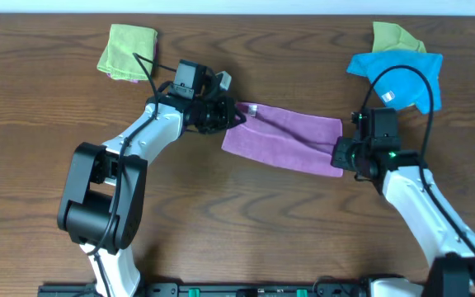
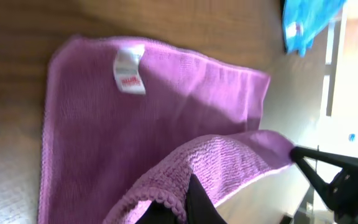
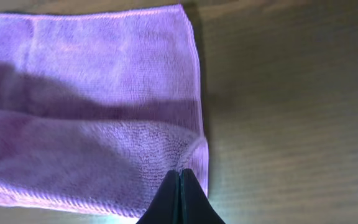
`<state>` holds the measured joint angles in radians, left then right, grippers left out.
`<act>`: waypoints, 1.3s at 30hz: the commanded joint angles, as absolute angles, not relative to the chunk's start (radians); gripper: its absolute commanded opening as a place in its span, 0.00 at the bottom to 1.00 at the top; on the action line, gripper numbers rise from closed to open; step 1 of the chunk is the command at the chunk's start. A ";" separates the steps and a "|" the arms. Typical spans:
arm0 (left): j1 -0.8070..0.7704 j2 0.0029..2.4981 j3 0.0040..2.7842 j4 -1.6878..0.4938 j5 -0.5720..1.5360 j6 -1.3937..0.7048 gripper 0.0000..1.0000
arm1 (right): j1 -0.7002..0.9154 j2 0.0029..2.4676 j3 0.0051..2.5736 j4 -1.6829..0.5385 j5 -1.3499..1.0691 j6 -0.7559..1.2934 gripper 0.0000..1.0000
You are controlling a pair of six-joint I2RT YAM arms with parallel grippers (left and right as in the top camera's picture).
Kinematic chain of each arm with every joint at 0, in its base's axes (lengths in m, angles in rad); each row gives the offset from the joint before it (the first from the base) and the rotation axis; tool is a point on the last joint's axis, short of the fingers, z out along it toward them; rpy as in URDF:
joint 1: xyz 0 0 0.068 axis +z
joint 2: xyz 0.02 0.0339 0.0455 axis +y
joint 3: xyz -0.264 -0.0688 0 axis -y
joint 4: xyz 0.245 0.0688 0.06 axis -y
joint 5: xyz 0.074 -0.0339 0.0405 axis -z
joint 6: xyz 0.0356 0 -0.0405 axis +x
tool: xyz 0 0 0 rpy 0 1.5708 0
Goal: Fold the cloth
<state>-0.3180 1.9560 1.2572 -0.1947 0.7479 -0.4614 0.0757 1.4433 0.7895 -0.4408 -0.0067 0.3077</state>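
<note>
Purple cloth [image 1: 283,136], near edge raised, right tool [image 1: 339,157] clenched on one corner, left tool [image 1: 225,115] seemingly clenched on the other.

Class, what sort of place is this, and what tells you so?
Probably a robotics lab bench: a wooden table, left hand and right hand gripping a purple cloth, spare blue cloth and green cloth nearby.
</note>
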 commanded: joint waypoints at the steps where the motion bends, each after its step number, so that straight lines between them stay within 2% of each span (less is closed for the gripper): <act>1: -0.315 1.942 1.272 -0.164 0.686 -0.521 0.06 | 0.072 1.471 0.788 -0.407 0.027 0.321 0.01; 13: -0.315 1.945 1.272 -0.095 0.545 -0.521 0.06 | 0.072 1.526 0.788 -0.262 0.056 0.322 0.01; 39: -0.314 2.108 1.273 0.027 0.529 -0.516 0.06 | 0.072 1.642 0.788 -0.152 0.123 0.321 0.01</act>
